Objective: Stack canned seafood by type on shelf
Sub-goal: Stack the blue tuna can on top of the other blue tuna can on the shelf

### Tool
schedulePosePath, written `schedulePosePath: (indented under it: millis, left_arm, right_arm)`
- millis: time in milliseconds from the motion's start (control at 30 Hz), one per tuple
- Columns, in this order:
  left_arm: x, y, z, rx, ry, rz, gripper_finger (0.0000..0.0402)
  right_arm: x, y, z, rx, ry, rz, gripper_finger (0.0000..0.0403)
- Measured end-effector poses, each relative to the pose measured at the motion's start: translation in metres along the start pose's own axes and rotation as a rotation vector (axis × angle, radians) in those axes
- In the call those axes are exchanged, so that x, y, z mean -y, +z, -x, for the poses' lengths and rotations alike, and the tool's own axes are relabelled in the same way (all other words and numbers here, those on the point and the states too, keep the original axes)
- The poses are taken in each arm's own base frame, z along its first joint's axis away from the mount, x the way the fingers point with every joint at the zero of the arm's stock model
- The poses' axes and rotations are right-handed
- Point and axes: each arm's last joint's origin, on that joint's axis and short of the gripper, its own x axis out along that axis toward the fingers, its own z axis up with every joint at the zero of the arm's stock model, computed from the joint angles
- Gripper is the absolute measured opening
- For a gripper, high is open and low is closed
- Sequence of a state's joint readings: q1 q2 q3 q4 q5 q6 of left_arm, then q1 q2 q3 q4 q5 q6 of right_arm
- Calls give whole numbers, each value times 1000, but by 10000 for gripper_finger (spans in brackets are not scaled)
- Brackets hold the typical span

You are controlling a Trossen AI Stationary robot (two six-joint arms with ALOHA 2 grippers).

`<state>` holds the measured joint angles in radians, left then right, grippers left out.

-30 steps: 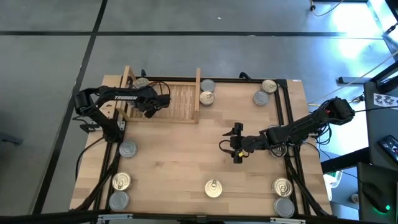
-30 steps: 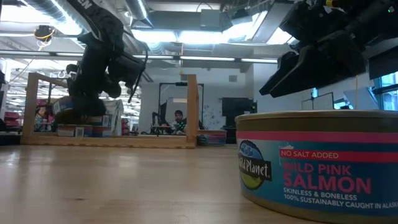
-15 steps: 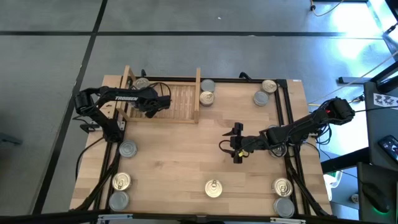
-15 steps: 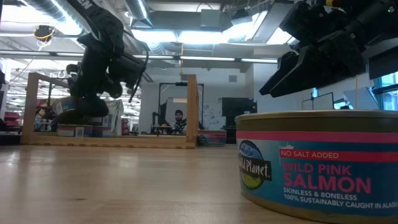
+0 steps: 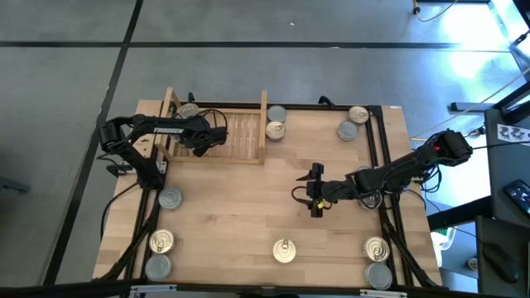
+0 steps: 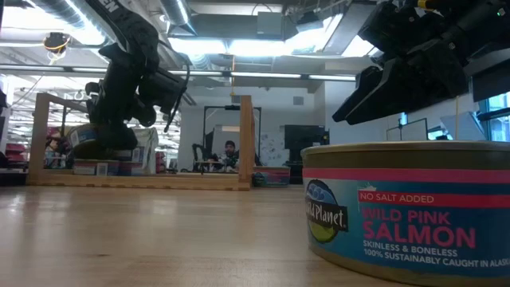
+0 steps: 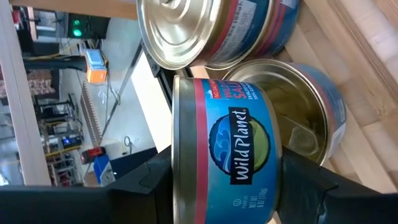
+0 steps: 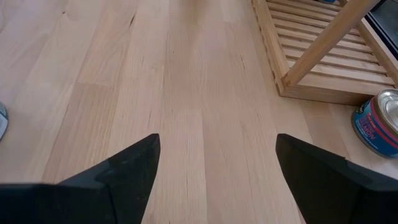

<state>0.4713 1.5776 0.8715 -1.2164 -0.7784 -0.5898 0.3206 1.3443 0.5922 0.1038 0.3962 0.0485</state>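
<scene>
The shelf [image 5: 238, 132] stands at the table's far left. My left gripper [image 5: 201, 137] hovers over the shelf's left part, shut on a blue-labelled can [image 7: 224, 149], which also shows in the low view [image 6: 100, 139]. Right below it a golden-topped can [image 7: 292, 118] stands on the slats, and a grey-topped can [image 7: 186, 31] stands beside that. My right gripper [image 5: 314, 193] hangs open over bare table right of centre, touching nothing. Loose cans stand around the table, among them two [image 5: 275, 130] just right of the shelf. My left gripper pinches the blue-labelled can between its two fingers, one finger [image 7: 143, 183] on one flat end and the other finger [image 7: 311, 186] on the opposite flat end [image 7: 277, 168]. The can is tilted and lifted clear, over the golden-topped can on the slats.
Two cans [image 5: 353, 122] stand at the far right. One can [image 5: 170, 198] sits at the left edge, and several line the near edge [image 5: 285, 250]. One salmon can [image 6: 406, 207] fills the low view's foreground. The shelf's right upright board [image 6: 245, 139] bounds the slats.
</scene>
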Motion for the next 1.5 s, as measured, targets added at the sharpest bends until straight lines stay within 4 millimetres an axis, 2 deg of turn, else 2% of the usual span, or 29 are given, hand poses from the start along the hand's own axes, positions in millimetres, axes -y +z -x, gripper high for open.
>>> schedulePosePath:
  millis: [267, 733, 867, 1300, 1500]
  left_arm:
    - [-2, 0, -2, -11, 14, -4, 202]
    - [-5, 0, -3, -19, 33, -13, 342]
    - [-4, -1, -3, -44, -6, -48, 371]
    - [-10, 11, 11, -39, -76, -34, 377]
    - [-13, 13, 8, -49, -80, -26, 377]
  right_arm:
    - [0, 0, 0, 0, 0, 1, 321]
    - [0, 0, 0, 0, 0, 2, 321]
    - [0, 0, 0, 0, 0, 2, 321]
    - [0, 0, 0, -1, 0, 2, 321]
    - [0, 0, 0, -3, 0, 3, 321]
